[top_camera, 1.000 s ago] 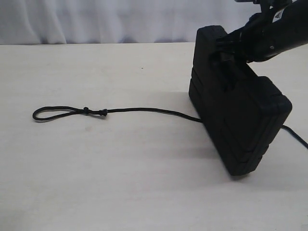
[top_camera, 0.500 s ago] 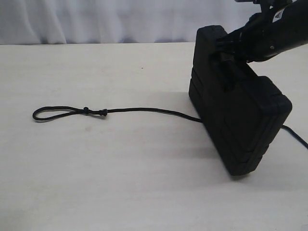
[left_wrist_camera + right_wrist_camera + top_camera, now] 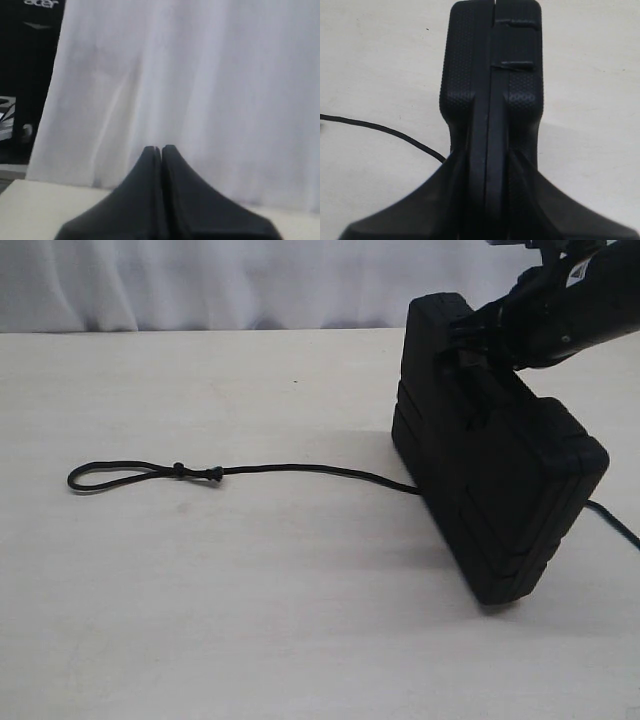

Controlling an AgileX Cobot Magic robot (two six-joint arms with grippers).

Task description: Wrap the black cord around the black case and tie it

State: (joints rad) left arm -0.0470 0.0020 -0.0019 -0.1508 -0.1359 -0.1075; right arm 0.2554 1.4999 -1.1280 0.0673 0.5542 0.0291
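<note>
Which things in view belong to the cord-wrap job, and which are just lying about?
In the job: black cord, stretched along the table; black case, on edge, gripped by the right pincer.
Not in it: white curtain; Acer screen; left pincer, shut and empty.

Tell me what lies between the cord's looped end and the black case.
Only the black cord itself, with two knots, crossing bare table to the black case, seen in exterior view.

White "acer" logo [image 3: 44,3], top cropped, on black panel [image 3: 27,75]
</note>
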